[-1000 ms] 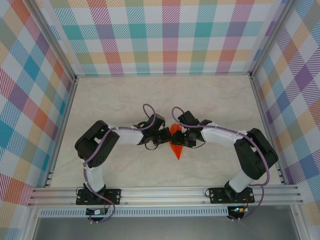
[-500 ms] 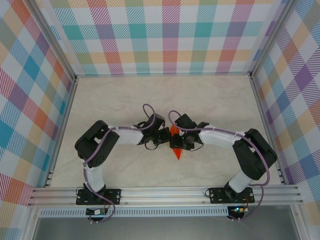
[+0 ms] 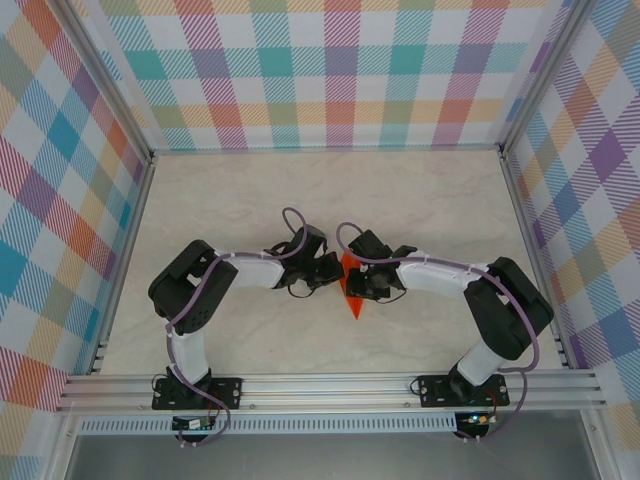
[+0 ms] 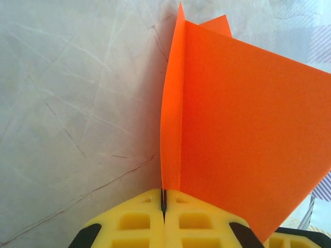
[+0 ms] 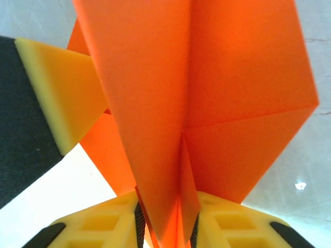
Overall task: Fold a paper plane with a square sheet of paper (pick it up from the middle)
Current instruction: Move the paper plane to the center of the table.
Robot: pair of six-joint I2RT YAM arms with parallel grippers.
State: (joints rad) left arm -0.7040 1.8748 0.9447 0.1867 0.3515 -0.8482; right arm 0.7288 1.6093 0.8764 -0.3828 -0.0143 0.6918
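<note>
Left fingers [image 4: 129, 225] are pressed fully together on one edge of the folded orange paper [image 4: 243, 129]. Right fingers [image 5: 98, 227] stand narrowly apart with a folded ridge of this paper between them, and seem to touch it on both sides. From above, the paper sits between both arms over the middle of the desk [image 3: 250, 200], its point toward the near edge

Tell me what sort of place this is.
Probably a robot test booth in a lab: two robot arms bolted to a metal rail at the edge of a marble-look table, checked panels walling in three sides, and folded orange paper between the arms.
</note>
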